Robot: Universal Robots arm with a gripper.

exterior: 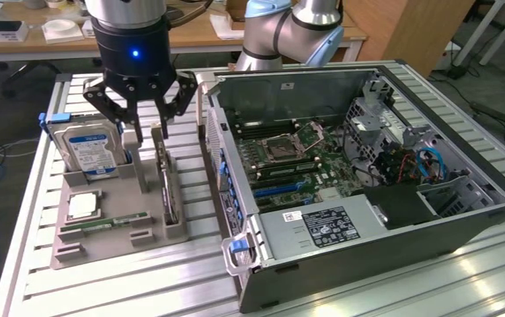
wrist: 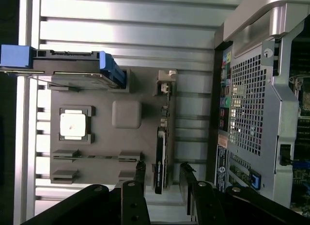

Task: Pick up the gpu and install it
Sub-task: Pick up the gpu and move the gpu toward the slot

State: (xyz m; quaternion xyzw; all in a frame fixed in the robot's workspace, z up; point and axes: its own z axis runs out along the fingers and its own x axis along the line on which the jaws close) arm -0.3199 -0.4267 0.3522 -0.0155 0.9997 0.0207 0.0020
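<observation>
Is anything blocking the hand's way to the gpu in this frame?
Nothing visible does. The open hand hangs over the gpu, which stands on edge in the grey holder, with a finger to either side of it.

wide-jawed gripper [exterior: 147,136] over the upright gpu [exterior: 170,198] in the gray tray [exterior: 118,201]

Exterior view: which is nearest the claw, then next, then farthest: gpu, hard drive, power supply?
1. gpu: upright in the tray, right under the open claw.
2. hard drive: beside it, on the exterior view's left.
3. power supply: in the case, on the exterior view's right.
</observation>
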